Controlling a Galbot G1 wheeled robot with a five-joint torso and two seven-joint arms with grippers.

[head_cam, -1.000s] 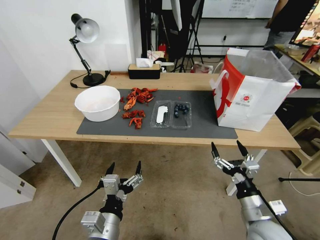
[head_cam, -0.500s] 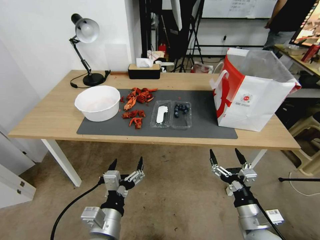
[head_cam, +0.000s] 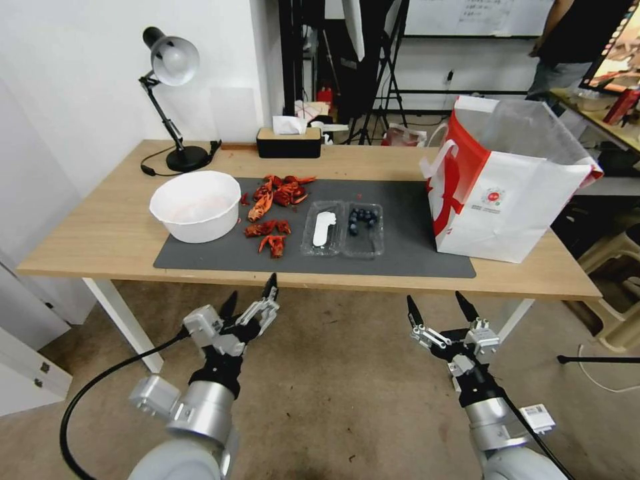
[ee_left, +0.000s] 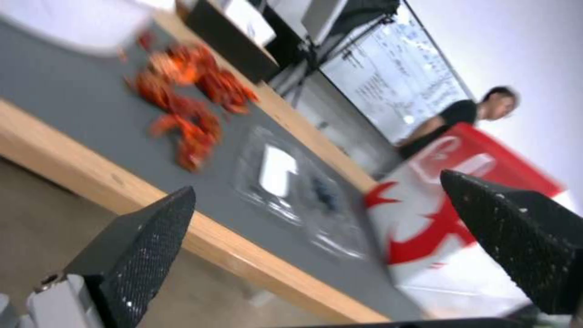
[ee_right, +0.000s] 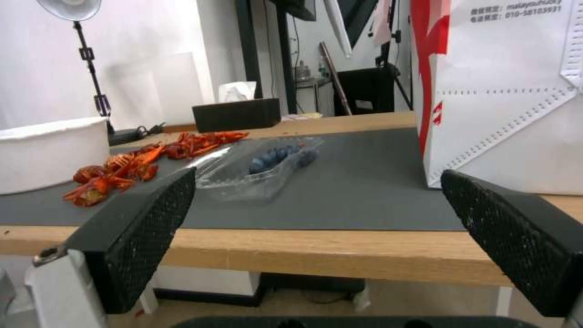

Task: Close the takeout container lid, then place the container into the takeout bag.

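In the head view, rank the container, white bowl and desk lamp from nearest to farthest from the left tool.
From the left tool, open, in front of the table's front edge:
1. container, mat centre, ahead to its right.
2. white bowl, mat's left end; nearly as close.
3. desk lamp, far left corner.

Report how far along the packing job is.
Nothing is done yet. The container lies open on the grey mat, its takeout container lid folded flat beside the blueberries. The left gripper and right gripper, both open and empty, hover in front of the table edge. Closing the lid and loading the takeout bag remain.
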